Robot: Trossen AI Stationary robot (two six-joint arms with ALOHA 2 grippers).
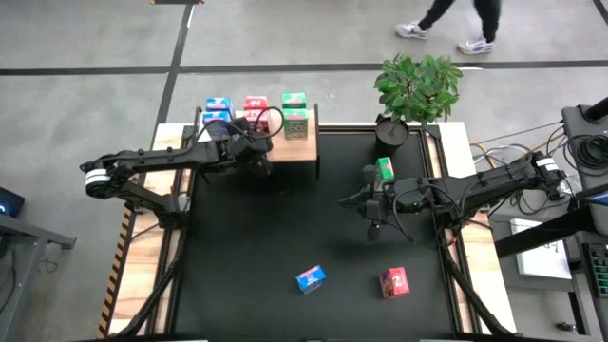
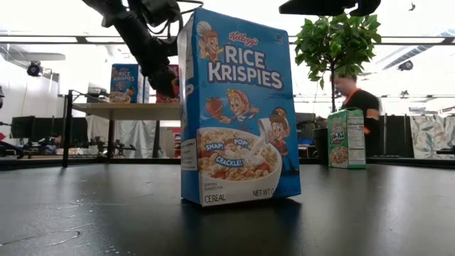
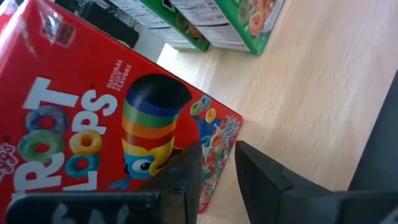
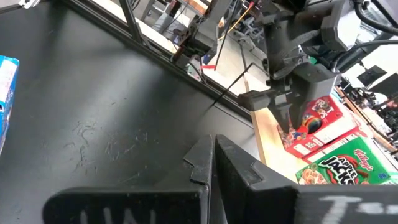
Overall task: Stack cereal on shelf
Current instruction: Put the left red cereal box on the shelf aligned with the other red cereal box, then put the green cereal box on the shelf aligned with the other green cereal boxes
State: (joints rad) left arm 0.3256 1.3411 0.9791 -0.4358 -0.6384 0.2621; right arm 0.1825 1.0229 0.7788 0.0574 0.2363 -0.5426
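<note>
The left gripper point(image 3: 214, 171) is seen over the shelf point(image 1: 304, 150), its fingers slightly parted beside a red cereal box point(image 3: 106, 118) standing there, nothing gripped; the right gripper point(image 4: 214, 155), closed and empty, is held off the shelf

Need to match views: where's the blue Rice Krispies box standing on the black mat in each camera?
High: blue Rice Krispies box low centre, on the mat's near part.
Low: fills the centre, front facing the camera.
Left wrist: not in it.
Right wrist: a sliver at the left edge.
Shared landmark: the shelf, pale wood in all four views.
</note>
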